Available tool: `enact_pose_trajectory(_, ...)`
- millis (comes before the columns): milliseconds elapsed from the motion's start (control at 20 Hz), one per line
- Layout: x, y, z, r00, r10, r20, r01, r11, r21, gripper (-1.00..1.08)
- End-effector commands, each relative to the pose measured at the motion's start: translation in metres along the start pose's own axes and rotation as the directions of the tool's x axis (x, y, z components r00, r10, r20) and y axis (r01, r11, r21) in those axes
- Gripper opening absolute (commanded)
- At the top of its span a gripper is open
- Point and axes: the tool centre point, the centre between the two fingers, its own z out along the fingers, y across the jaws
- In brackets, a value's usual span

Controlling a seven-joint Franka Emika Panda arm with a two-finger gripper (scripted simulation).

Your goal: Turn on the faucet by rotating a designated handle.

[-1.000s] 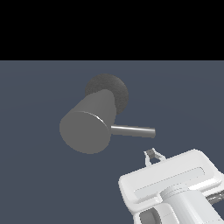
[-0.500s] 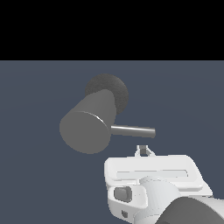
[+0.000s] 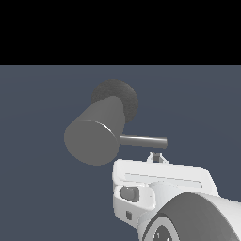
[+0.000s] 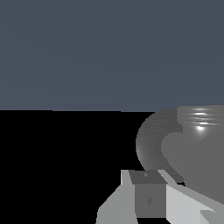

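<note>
Gripper [image 3: 157, 157] sits just below the handle [image 3: 143, 140], w/ only dark fingertips showing; can't tell how far apart, nothing held. Handle juts from the faucet [image 3: 96, 134] toward exterior view's right. Risk: fingers slip off the thin shiny rod, or hit near its root w/ poor leverage.

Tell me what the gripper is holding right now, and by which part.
Nothing is held. In the exterior view the gripper sits just below the outer end of the handle, fingertips short of it. Whether the jaws are open cannot be told.
</note>
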Motion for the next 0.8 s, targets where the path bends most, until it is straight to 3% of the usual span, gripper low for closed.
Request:
enact_pose_trajectory(0, -0.001, 0.000, 0.000, 1.000, 0.007, -0.002, -0.007, 1.000, 0.007, -1.00)
enact_pose_trajectory(200, -0.001, 0.000, 0.000, 1.000, 0.006, -0.002, -0.006, 1.000, 0.006, -1.00)
enact_pose_trajectory(750, -0.032, -0.004, 0.000, 1.000, 0.006, -0.002, -0.006, 1.000, 0.006, -1.00)
